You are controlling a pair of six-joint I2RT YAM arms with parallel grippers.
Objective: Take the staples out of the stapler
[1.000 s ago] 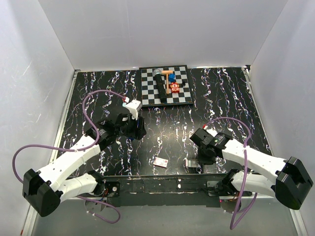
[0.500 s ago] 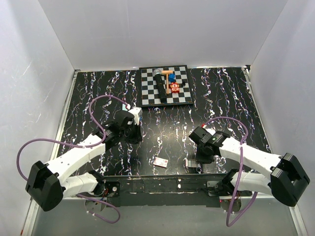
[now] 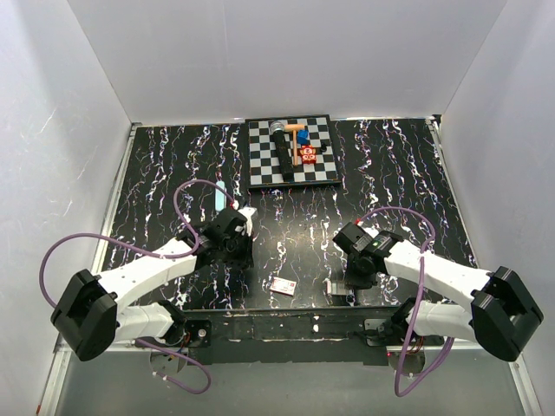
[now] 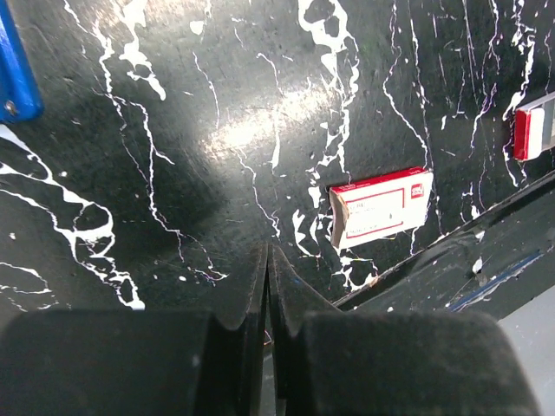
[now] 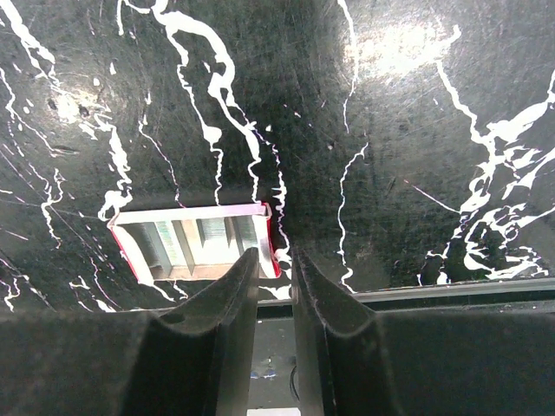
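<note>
The bright-blue stapler [image 3: 218, 198] lies on the black marbled table, left of centre; in the left wrist view only its end [image 4: 13, 69] shows at the top left edge. My left gripper [image 3: 237, 249] hovers nearer than the stapler and apart from it, shut with nothing between its fingers [image 4: 267, 251]. My right gripper [image 3: 351, 279] hangs at the table's near edge with its jaws [image 5: 276, 256] a narrow gap apart and empty. Its left fingertip sits over the corner of an open tray of staple strips [image 5: 195, 243].
A flat white-and-red staple box [image 3: 284, 286] lies near the front edge, also in the left wrist view [image 4: 381, 206]. The staple tray [image 3: 338, 290] is to its right. A checkered board [image 3: 260, 173] at the back carries a black tool, a toy hammer and small blocks.
My left gripper has shut and drawn toward the near edge, leaving the stapler lying on the table behind it. The right gripper's jaws have narrowed slightly; it has hardly moved.
</note>
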